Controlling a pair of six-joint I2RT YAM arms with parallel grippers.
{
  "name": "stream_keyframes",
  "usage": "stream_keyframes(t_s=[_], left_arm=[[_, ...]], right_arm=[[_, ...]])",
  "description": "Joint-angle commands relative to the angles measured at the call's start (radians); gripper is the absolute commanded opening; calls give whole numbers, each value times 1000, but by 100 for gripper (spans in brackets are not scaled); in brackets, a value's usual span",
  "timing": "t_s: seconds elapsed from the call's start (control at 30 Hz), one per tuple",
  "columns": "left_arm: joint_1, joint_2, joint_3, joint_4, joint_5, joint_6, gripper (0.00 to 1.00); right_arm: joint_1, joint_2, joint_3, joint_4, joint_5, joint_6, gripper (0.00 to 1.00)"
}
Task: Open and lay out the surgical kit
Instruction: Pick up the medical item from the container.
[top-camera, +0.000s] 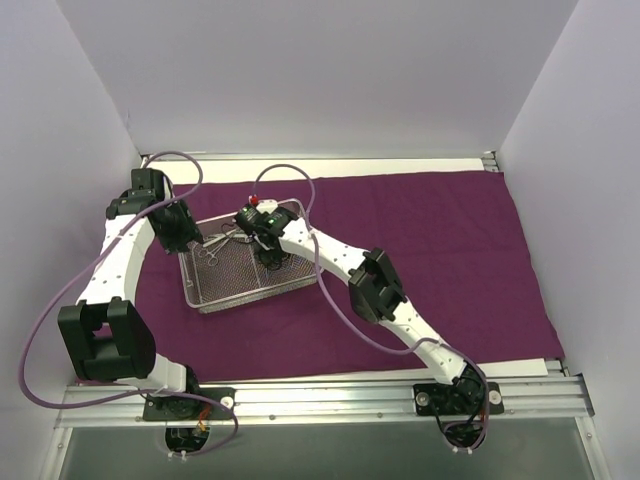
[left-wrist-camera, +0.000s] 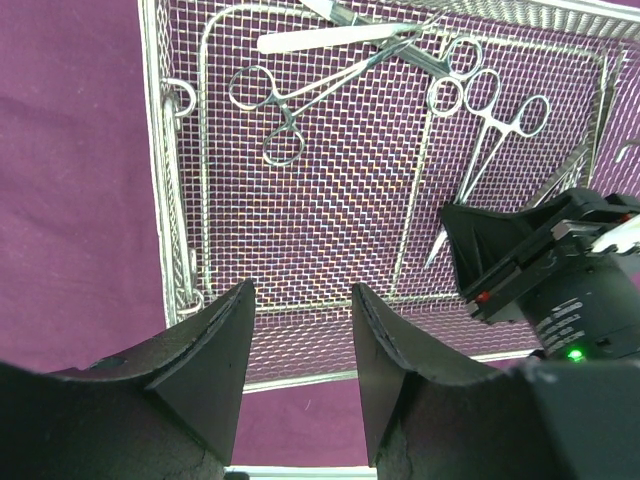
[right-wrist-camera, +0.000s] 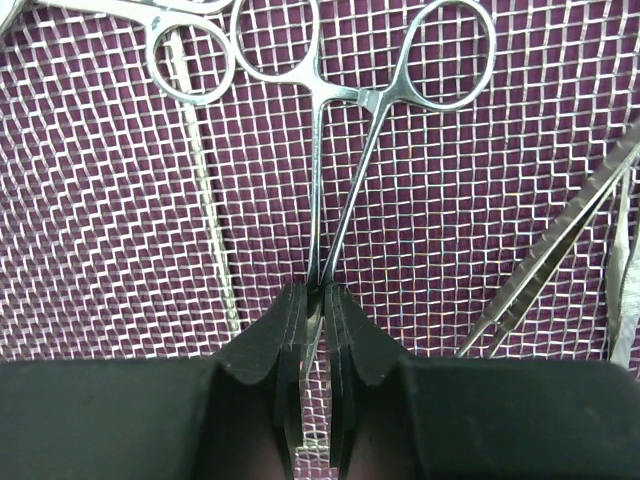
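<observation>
three pale walls (top-camera: 300, 70) enclose purple cloth (top-camera: 450, 260)

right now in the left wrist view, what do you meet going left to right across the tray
wire-mesh tray left wall → slanted forceps, rings to the left → upright forceps, rings at the top → right arm, black with a green light

White walls (top-camera: 300, 80) on three sides, a silver rail (top-camera: 330, 398) along the near edge, a white tabletop (top-camera: 400, 166) strip behind.
</observation>
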Motion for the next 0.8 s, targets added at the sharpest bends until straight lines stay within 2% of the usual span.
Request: stream_keyframes(t_s=[0.0,0.1,0.3,0.77], left_arm=[[9,-28,25,-15,-7,16,52],[9,-21,34,-36,-6,21,52],[9,-15,59,-52,8,12,52],[9,30,90,-58,42,-5,50]], right_arm=[[-22,-65,-57,-12,-107,-77,0],[-63,-120,-66,-9,-214,-71,0],[-114,-280,-290,141,-366,-25,0],[-147,-392,-289,145,-399,-51,0]])
